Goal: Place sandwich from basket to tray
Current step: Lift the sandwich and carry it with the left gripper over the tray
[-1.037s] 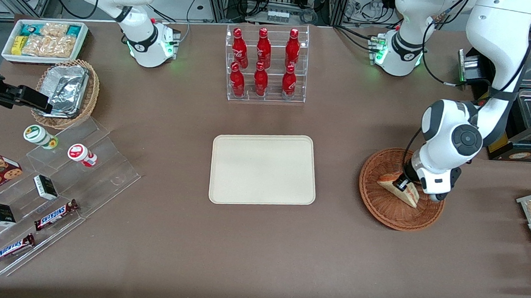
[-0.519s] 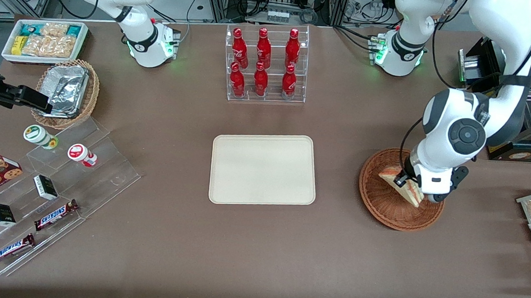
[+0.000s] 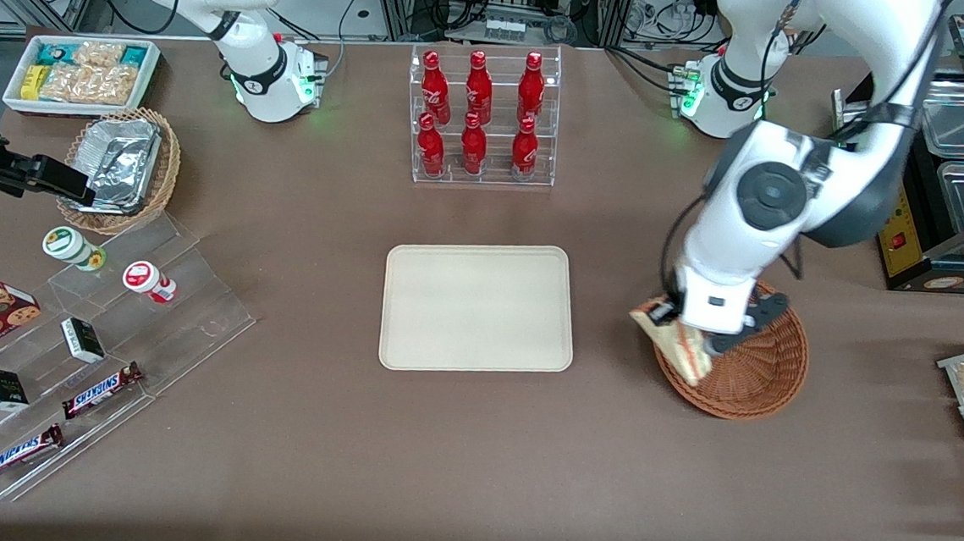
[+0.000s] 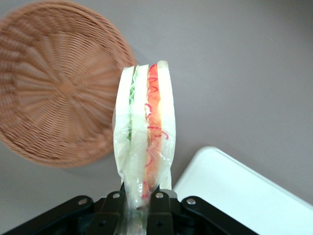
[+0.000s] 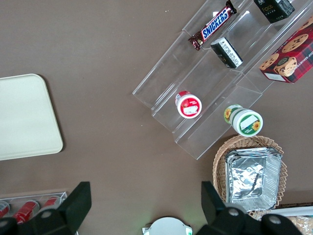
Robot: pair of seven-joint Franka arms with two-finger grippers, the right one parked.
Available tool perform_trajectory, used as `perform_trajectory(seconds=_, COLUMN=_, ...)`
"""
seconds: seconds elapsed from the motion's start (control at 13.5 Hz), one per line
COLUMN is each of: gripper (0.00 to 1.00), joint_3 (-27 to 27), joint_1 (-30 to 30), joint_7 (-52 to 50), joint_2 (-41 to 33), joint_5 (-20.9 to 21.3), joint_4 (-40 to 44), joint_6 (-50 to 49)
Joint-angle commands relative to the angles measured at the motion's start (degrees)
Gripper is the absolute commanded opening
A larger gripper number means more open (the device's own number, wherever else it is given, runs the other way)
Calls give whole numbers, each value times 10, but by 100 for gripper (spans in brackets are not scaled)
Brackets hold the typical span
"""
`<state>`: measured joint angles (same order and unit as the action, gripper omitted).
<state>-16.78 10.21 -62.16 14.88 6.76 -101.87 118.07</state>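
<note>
The left gripper (image 4: 142, 198) clamps the soft, light, film-wrapped triangular white-bread sandwich (image 4: 145, 142) at its base, above the round reddish-brown wicker basket's (image 3: 759, 375) nine-o'clock rim; firm pinching likely crushes it.

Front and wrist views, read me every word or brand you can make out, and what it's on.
"SNICKERS": two bars on the acrylic steps.
Box beside a bar: print too small.
Red bottles: script unreadable.
Sandwich, held by the tool above the basket rim: no text.

Red bottles (image 3: 480, 116), snack bars (image 3: 100, 390)
</note>
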Motion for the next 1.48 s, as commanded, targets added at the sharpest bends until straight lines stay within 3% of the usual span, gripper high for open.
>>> perform_trajectory(seconds=0.0, gripper=0, joint_3=3, joint_1=47, joint_7=-8, joint_2=61, joint_5=6, joint_4=75, joint_6=-17)
perform_trajectory(seconds=0.67, gripper=0, joint_3=-2, joint_1=152, joint_7=11, joint_2=223, joint_5=11, joint_4=224, joint_6=-10)
perform_trajectory(seconds=1.04, gripper=0, joint_3=-2, joint_1=185, joint_7=49, joint_2=261, joint_5=11, joint_4=224, joint_6=59)
perform_trajectory(seconds=1.41, gripper=0, joint_3=-2, joint_1=214, joint_7=72, joint_2=280, joint_5=44, joint_4=218, joint_6=66)
